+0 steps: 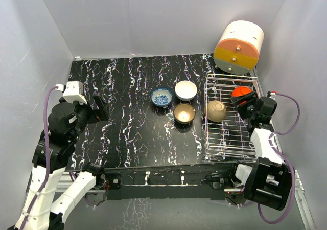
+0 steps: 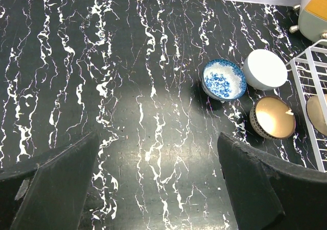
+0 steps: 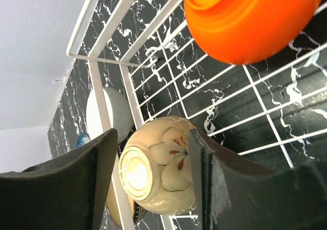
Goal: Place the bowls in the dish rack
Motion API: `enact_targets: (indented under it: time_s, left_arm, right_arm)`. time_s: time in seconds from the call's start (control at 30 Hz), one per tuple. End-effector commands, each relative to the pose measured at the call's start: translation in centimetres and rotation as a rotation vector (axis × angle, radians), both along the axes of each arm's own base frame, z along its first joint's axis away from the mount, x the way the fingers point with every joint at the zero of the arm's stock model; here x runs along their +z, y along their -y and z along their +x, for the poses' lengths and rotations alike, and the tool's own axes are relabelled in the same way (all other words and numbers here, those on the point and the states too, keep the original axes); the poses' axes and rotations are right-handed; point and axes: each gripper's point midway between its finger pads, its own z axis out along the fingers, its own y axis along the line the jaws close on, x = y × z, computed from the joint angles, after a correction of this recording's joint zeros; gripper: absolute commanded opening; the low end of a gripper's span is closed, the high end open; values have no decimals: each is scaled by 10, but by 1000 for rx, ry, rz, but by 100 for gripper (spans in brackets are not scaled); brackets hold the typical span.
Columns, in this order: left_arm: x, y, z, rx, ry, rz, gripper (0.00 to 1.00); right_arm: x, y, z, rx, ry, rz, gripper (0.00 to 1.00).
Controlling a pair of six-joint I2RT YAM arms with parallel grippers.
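my right tool [image 3: 153,135] parted with nothing in it above the dish rack [image 1: 225,138], red bowl [image 3: 245,20] at its far right corner, tan bowl [image 3: 163,163] tipped sideways at its left edge, left tool [image 2: 158,138] wide, empty

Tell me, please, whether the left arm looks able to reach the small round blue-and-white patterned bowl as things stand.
Probably yes: the left gripper hangs open, facing the blue-and-white patterned bowl across bare black marbled table, with nothing between them.

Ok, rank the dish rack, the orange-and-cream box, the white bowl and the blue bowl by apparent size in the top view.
1. dish rack
2. orange-and-cream box
3. white bowl and blue bowl: about alike, so no ranking between them.
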Motion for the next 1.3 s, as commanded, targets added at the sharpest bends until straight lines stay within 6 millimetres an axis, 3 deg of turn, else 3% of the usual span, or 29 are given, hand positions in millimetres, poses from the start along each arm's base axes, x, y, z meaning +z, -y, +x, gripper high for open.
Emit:
enact_targets:
  time_s: [0.0,0.17,0.3,0.5,0.6,0.7,0.87,1.03,1.17,1.27]
  left_arm:
    - [3,4,1,-22,19,-10,97]
    - [-4,7,4,-30,11,-15,97]
    - [-7,10,6,-40,11,-22,97]
    - [-10,17,9,-64,4,-31,97]
    - [-13,20,11,-75,-6,-40,97]
    - [-15,23,12,-87,-11,-46,97]
    - [-17,29,16,-109,-8,-57,97]
    - [-23,37,19,-142,-18,-72,97]
    - [-27,36,19,-141,-19,-59,97]
    - [-28,37,19,-144,-21,-62,97]
  right_arm:
    - [43,6,11,53,65,-128,62]
    - [65,3,13,107,63,-207,77]
    - [78,-6,11,161,28,-277,98]
    - [93,-33,8,232,19,-360,99]
    - [85,-51,6,281,-41,-403,99]
    - [77,-56,2,275,-127,-503,99]
    - [74,-48,-8,287,-208,-612,99]
    - [58,-37,-21,305,-333,-678,99]
    - [60,-36,-19,314,-304,-704,98]
    - [47,-43,-15,375,-346,-700,99]
